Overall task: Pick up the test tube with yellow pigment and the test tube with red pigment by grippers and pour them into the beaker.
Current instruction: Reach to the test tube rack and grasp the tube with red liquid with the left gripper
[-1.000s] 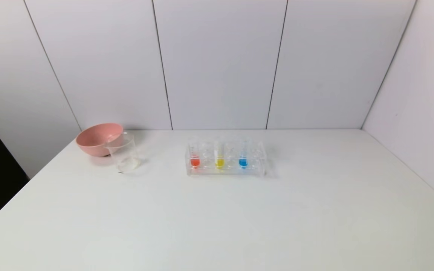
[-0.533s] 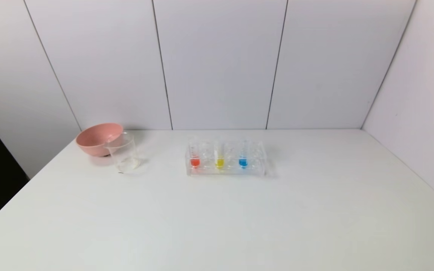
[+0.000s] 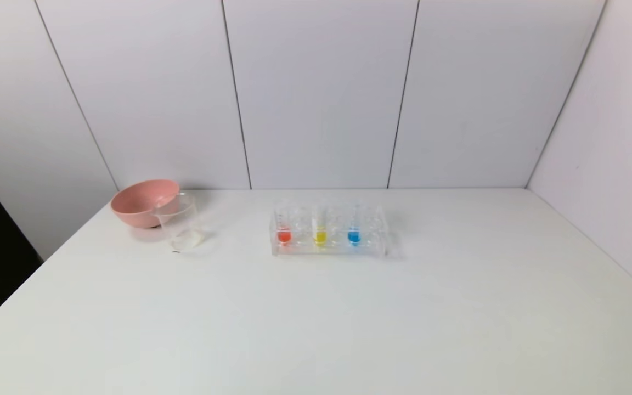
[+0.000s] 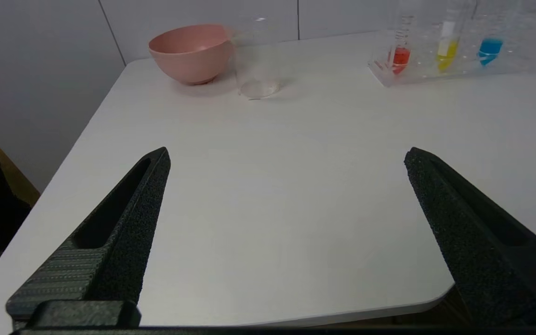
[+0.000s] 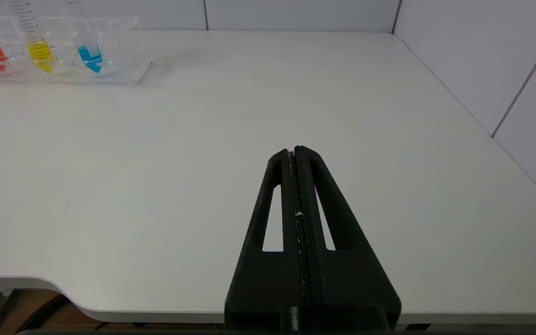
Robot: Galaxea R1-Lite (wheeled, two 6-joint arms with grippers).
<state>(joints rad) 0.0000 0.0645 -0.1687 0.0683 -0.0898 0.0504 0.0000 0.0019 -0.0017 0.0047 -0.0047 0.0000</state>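
Left black two-fingered gripper [image 4: 286, 156] spread wide, empty, raised over near table edge. Right black gripper [image 5: 294, 150] pressed together, empty. Ahead of both, in clear plastic rack [image 3: 329, 248]: slim clear red-liquid tube [image 3: 283, 230], yellow-liquid tube [image 3: 320, 230]. Small clear glass beaker [image 3: 180, 225] ahead-left, touching pink bowl [image 3: 141, 202].

You see only the fingers of each claw, and only through the wrist cameras. The left gripper [image 4: 286, 156] has two matte black, wedge-shaped fingers [image 4: 128, 223] that taper to blunt tips; their inner faces carry a grainy, foam-like texture, each outer side has a long recessed slot, and fine ridges cross the base of one finger. The right gripper [image 5: 294, 150] shows the same black tapered fingers [image 5: 272, 218], each pierced by a long triangular cut-out, with a thin seam flecked with pale specks between them.
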